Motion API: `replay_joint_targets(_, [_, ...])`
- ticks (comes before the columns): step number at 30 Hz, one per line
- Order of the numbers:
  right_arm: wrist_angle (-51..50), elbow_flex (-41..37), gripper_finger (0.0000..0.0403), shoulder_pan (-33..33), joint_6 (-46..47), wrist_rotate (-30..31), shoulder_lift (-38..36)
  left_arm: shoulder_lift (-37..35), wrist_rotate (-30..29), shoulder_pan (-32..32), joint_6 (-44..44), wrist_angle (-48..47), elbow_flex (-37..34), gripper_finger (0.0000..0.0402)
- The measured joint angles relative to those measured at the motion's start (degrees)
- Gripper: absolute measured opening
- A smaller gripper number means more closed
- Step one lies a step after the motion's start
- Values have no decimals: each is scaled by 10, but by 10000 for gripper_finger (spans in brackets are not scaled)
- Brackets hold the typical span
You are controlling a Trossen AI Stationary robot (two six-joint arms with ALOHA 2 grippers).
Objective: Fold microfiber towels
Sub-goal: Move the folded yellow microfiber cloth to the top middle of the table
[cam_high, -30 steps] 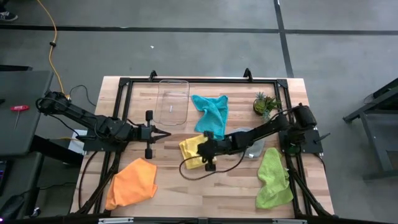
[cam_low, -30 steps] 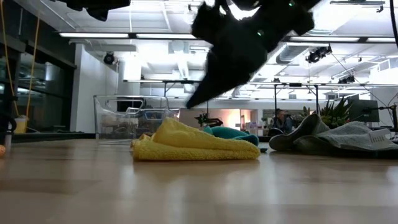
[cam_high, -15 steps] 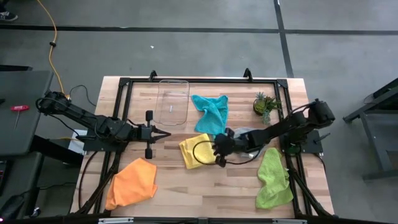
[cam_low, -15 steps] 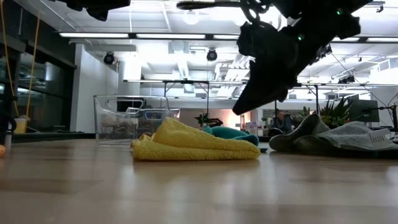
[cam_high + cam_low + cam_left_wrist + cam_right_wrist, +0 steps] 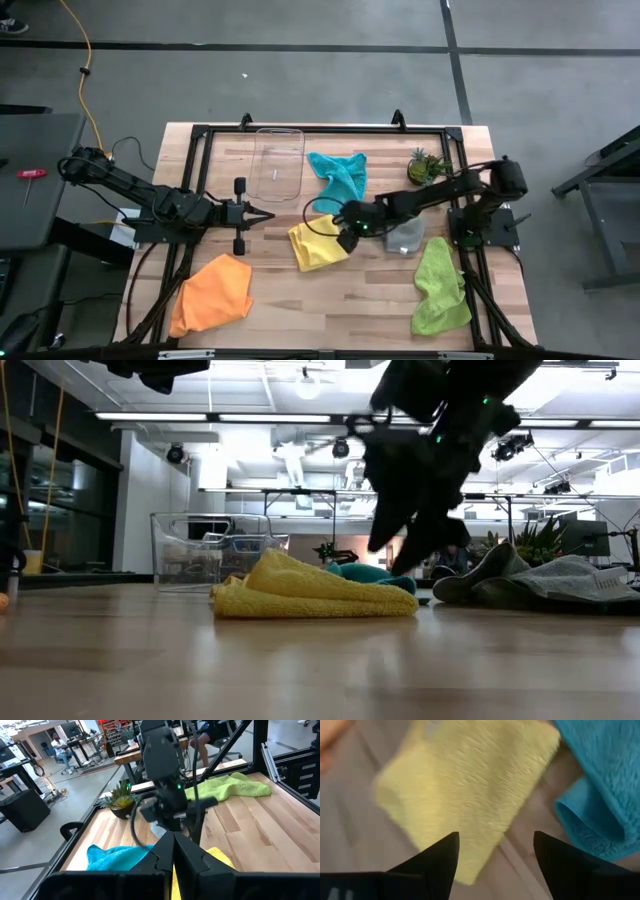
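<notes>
Landmark: clear plastic tray (image 5: 278, 163), at the far edge of the wooden table (image 5: 300, 300). Teal-blue towel (image 5: 340, 178) lies crumpled just beside the tray, on the side toward the potted plant (image 5: 426, 166). Yellow towel (image 5: 318, 243) sits folded, nearer the front edge than the tray and just past the teal one, the two close or touching; in the low view it is a flat folded bundle (image 5: 315, 592). Grey towel (image 5: 404, 236) lies farther from the tray, beyond the yellow, partly under the right arm. Lime green towel (image 5: 440, 285) is well apart from the tray, at the far front corner on the plant's side. Orange towel (image 5: 212, 290) is toward the front on the tray's other side, bunched. Right gripper (image 5: 346, 238) hangs over the yellow towel's edge, fingers (image 5: 437, 860) spread wide, nothing between them; the wrist view shows yellow pile and teal cloth below the gap. Left gripper (image 5: 268, 214) waits beside the tray, just toward the front edge, fingers pressed together, empty.
</notes>
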Motion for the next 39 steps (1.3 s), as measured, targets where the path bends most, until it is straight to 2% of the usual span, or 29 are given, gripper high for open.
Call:
replay_joint_targets(11, [-3, 47, 250, 10, 52, -1, 55, 0, 0, 0, 0, 0, 0, 0])
replay_joint_targets(19, [-36, 47, 250, 14, 76, 43, 63, 0, 0, 0, 0, 1, 0, 0])
replay_joint_targets(39, [37, 48, 246, 30, 166, 58, 98, 0, 0, 0, 0, 0, 0, 0])
